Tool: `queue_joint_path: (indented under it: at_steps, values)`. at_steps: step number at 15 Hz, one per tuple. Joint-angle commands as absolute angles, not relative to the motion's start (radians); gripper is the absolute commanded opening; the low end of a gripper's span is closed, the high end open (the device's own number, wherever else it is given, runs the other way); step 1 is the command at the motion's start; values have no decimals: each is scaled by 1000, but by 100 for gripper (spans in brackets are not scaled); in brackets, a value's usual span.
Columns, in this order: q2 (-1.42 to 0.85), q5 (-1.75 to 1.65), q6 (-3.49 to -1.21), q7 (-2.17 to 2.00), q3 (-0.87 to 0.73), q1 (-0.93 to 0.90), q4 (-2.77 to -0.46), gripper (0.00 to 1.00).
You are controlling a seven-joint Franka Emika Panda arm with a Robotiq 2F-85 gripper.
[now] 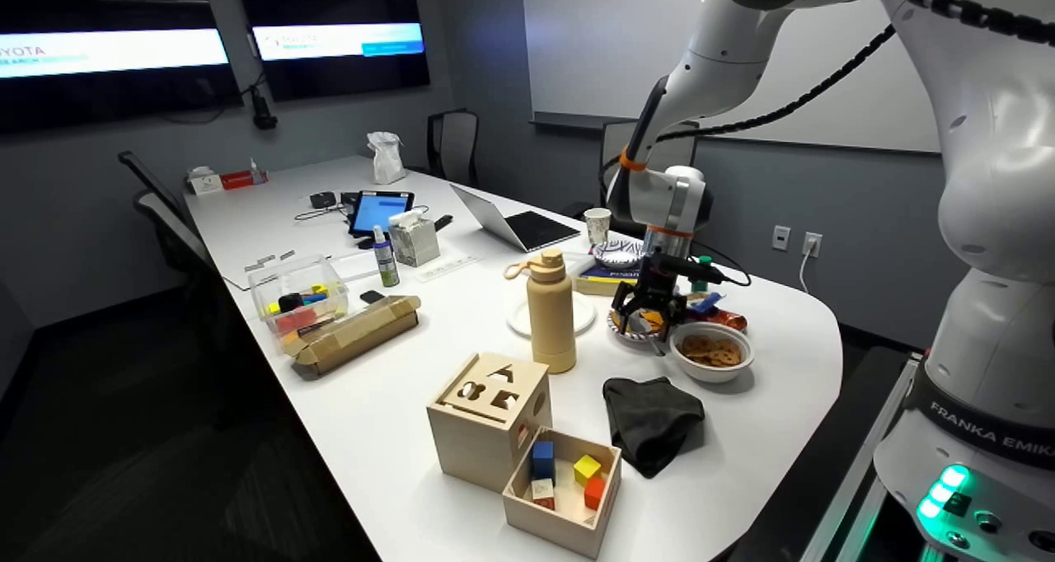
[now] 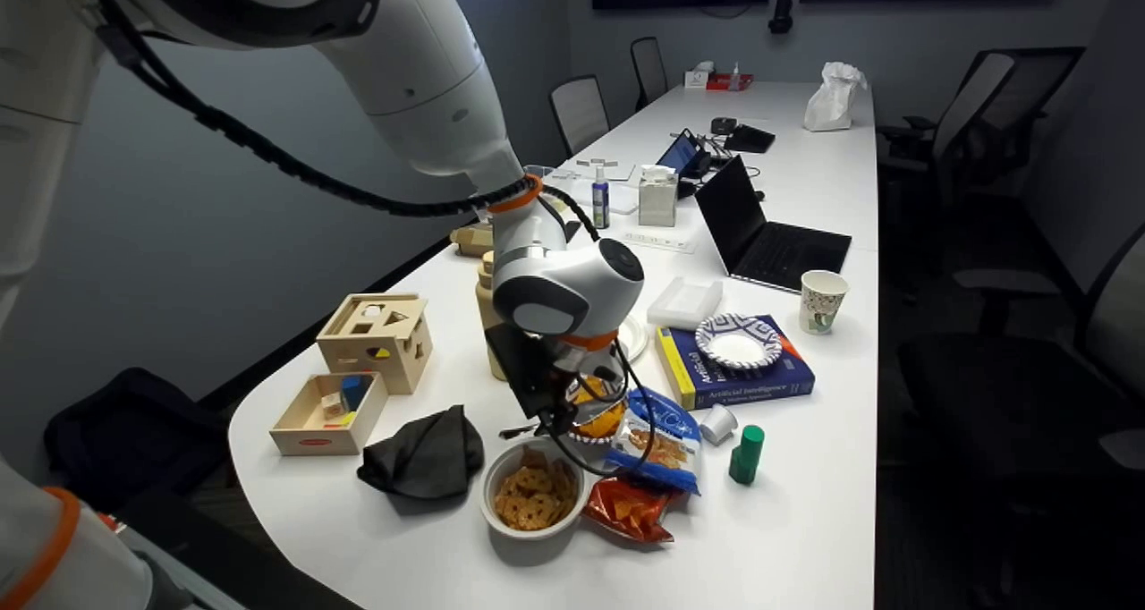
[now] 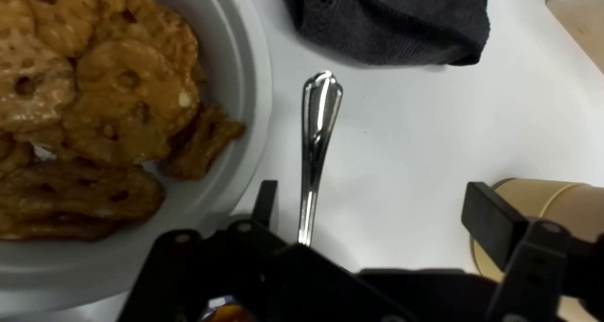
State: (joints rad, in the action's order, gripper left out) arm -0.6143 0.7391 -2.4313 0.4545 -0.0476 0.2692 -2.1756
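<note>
Hovers over the table (image 1: 742, 430) with the gripper (image 3: 377, 211) spread wide. Shows between the jaws, in the wrist view, a silver utensil handle (image 3: 316, 138), just beside a white bowl (image 3: 257, 76) of brown snacks (image 3: 132, 95) and near a tan bottle (image 1: 552, 323). Reads "FRANKA EMIKA" on the robot base (image 1: 972, 463), "Artificial Intelligence" and "A Modern Approach" on a blue book (image 2: 716, 382), and a cut-off "OYOTA" on a wall screen (image 1: 115, 55). Bears partly blurred lettering on a blue snack bag (image 2: 671, 449).
</note>
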Motion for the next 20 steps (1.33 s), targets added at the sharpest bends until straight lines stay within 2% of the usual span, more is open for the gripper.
queue_joint_path:
  at_steps: [1,13,14,15,20]
  values:
    - [-653,693,-2441,377,-37,262,-2136,100]
    - [-695,609,-2422,280,-16,280,-2098,100]
    - [-693,611,-2424,281,-13,282,-2099,89]
    - [-692,613,-2425,285,-12,285,-2102,74]
    - [-694,619,-2423,291,-6,297,-2103,35]
